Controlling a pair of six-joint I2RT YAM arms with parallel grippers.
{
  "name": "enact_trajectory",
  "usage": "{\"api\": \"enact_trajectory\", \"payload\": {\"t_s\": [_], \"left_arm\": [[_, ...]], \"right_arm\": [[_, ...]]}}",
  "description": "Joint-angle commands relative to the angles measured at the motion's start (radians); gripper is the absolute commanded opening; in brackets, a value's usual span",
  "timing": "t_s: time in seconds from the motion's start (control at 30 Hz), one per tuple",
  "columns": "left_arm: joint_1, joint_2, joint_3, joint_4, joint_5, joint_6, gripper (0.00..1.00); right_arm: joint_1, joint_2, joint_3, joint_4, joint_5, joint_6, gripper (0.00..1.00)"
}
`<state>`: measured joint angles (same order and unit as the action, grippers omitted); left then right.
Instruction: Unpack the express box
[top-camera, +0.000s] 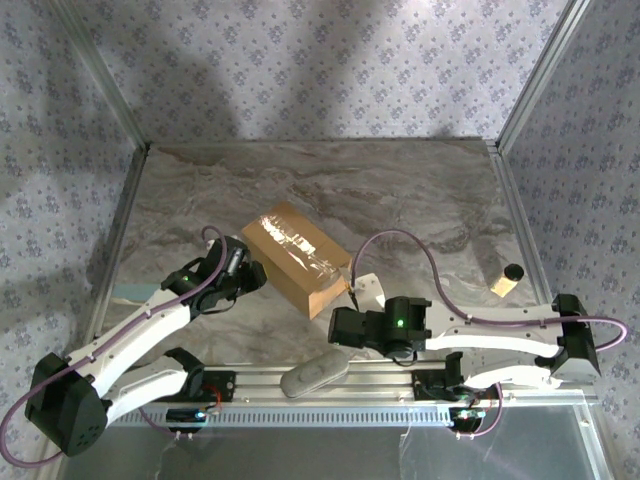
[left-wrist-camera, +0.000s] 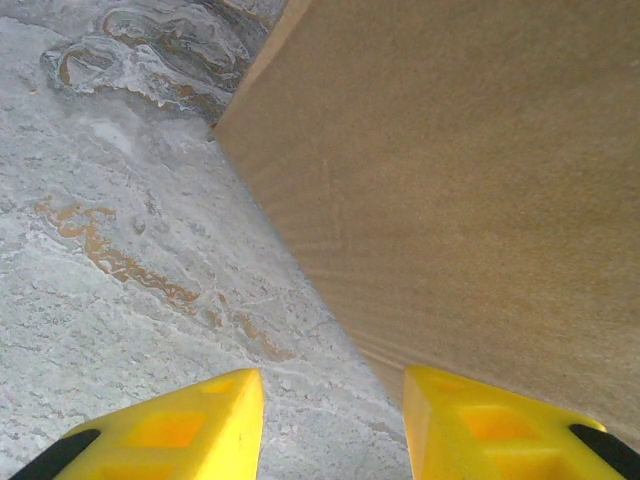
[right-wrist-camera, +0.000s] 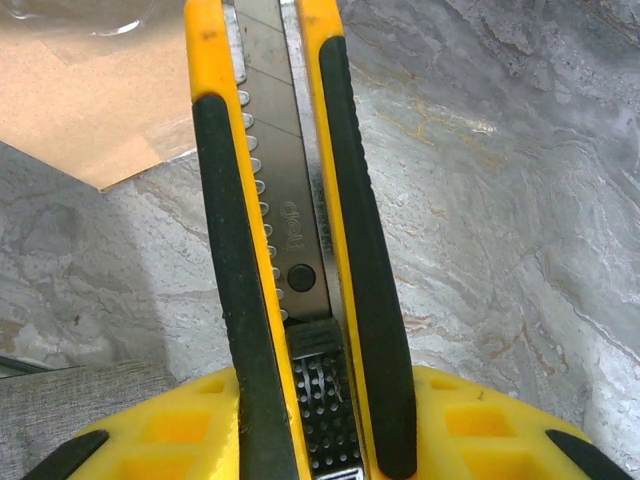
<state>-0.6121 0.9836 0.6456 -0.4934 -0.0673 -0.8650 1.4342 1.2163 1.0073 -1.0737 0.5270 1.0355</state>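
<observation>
Nearest the arm bases, a grey padded item (top-camera: 313, 375) lay on the front rail. Just beyond it, the right gripper (right-wrist-camera: 320, 440) was clamped on a yellow-and-black utility knife (right-wrist-camera: 290, 230). The knife's body ran forward between the fingers and pointed at the near right corner of the express box (top-camera: 297, 258).

The left gripper (left-wrist-camera: 330, 400) stood with its yellow fingers (left-wrist-camera: 200, 420) apart and only bare table (top-camera: 400, 190) in the gap. The right-hand finger sat just beside the carton's plain left side wall; contact could not be confirmed.

The express box lay at mid-table between the two grippers, set diagonally, with its shiny tape (top-camera: 295, 240) facing up. Well apart from it, near the right wall, was a small tan block (top-camera: 503, 284) with a dark top.
</observation>
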Motion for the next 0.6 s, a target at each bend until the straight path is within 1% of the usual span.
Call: {"api": "enact_trajectory", "payload": {"t_s": [0.0,0.57], "left_arm": [[-0.01,-0.009,0.032,0.009,-0.003,-0.013,0.41],[-0.012,-0.014,0.034,0.004,-0.008,-0.011,0.41]], "right_arm": [[0.005,0.006,0.027,-0.027,0.008,0.016,0.0],[0.005,0.011,0.01,-0.063,0.005,0.06,0.0]]}}
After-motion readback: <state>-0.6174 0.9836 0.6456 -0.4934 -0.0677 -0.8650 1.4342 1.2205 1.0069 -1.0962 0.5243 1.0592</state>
